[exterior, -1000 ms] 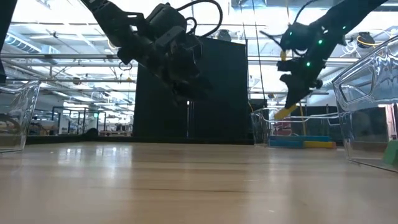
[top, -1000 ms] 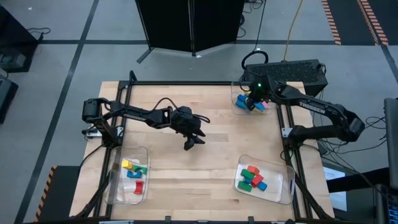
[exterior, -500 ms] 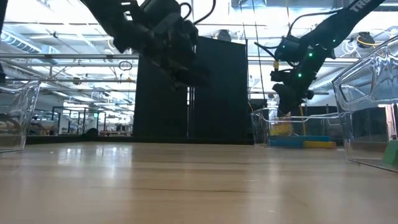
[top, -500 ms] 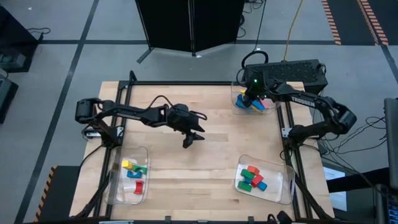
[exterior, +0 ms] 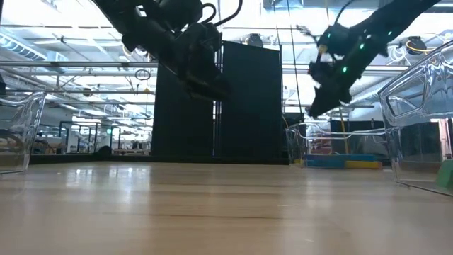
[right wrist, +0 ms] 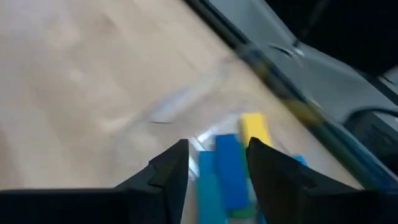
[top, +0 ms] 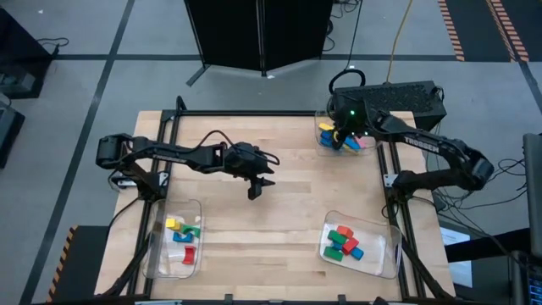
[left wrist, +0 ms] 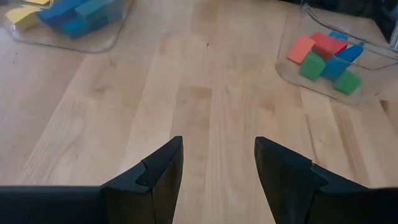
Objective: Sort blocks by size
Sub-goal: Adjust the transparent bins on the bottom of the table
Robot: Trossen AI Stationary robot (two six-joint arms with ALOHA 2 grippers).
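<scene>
My right gripper (top: 342,137) hangs open and empty above the far right clear tray (top: 323,142). That tray holds long blocks: blue (right wrist: 227,167), yellow (right wrist: 252,127) and pink (top: 359,144). In the right wrist view the blue and yellow blocks lie flat below the gap between my fingers (right wrist: 217,155). My left gripper (top: 255,191) is open and empty above the bare middle of the table, also shown in the left wrist view (left wrist: 217,152). Small blocks lie in the near left tray (top: 179,254), and green, red and blue blocks lie in the near right tray (top: 377,254).
A dark box (top: 398,100) with cables stands behind the table's far right corner. Black frame rails (top: 169,127) run along the table's sides. The bare wood (top: 279,229) lies between the trays.
My right gripper went down into the far right tray with a yellow block at its fingertips. It has come up again without the block, which now lies in the tray. My left gripper has gone up a little.
</scene>
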